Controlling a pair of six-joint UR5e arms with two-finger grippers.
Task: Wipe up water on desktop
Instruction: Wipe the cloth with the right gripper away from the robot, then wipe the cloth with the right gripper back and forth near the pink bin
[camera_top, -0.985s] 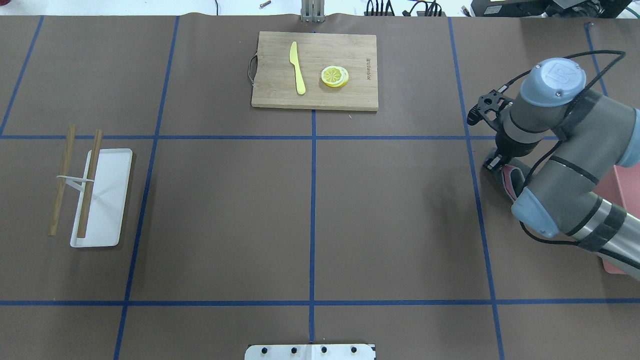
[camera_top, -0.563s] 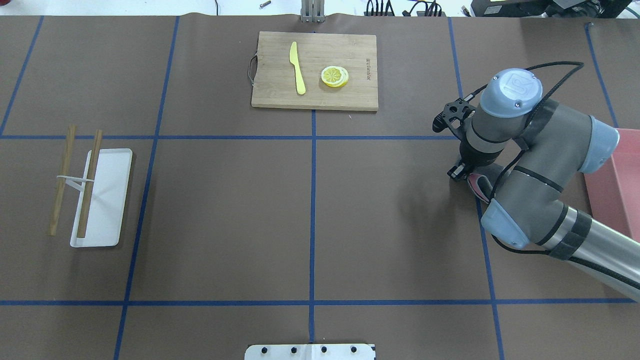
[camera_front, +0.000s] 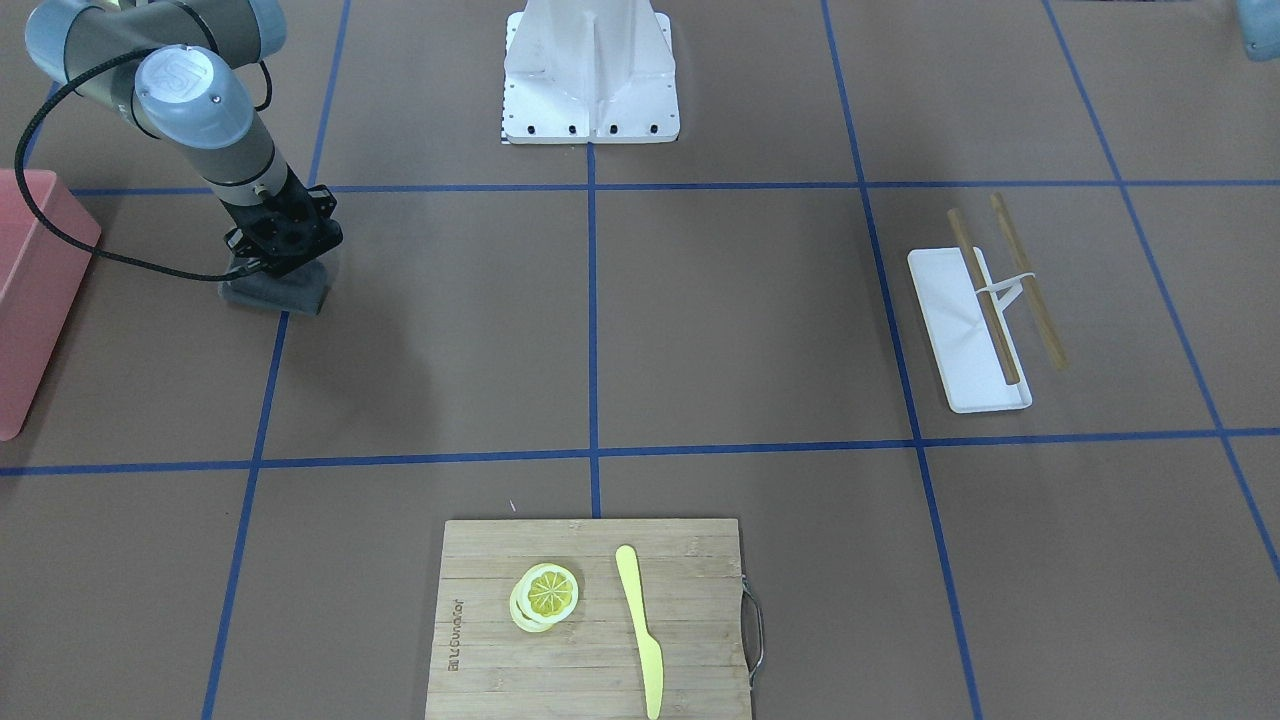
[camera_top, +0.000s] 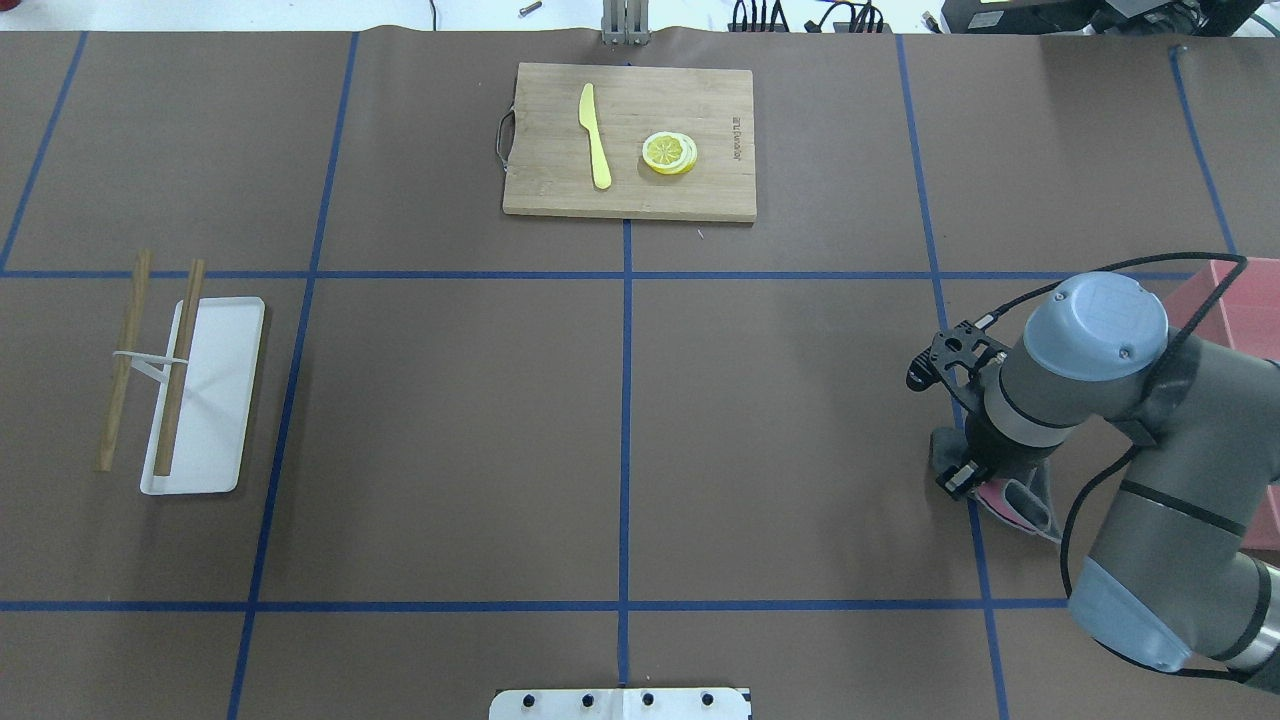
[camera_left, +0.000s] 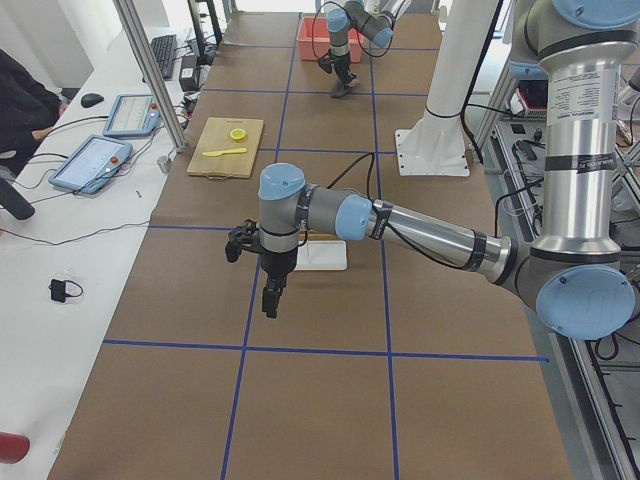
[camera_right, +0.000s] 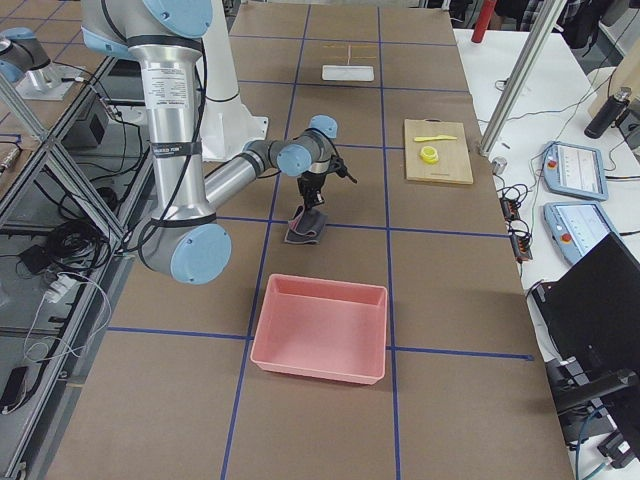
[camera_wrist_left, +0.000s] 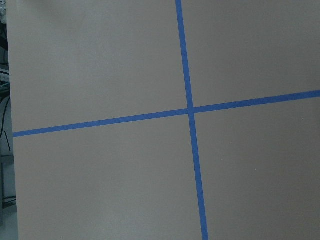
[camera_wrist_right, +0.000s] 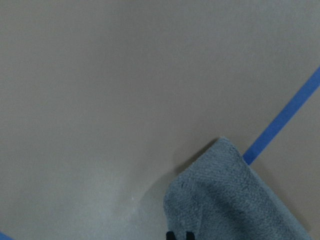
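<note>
The desktop (camera_top: 450, 420) bears a cutting board (camera_top: 540, 120), white tray (camera_top: 215, 400), pink bin (camera_right: 318, 368) and grey cloth (camera_front: 285, 295).

Part of cloth (camera_top: 1015, 497) hidden under right arm (camera_top: 1100, 370); pink bin (camera_front: 30, 300) cropped.

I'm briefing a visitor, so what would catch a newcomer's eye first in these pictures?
The right gripper holds a grey cloth on the brown taped desktop, beside a pink plastic bin. Opposite the robot, a bamboo cutting board carries lemon slices and a yellow knife.
</note>
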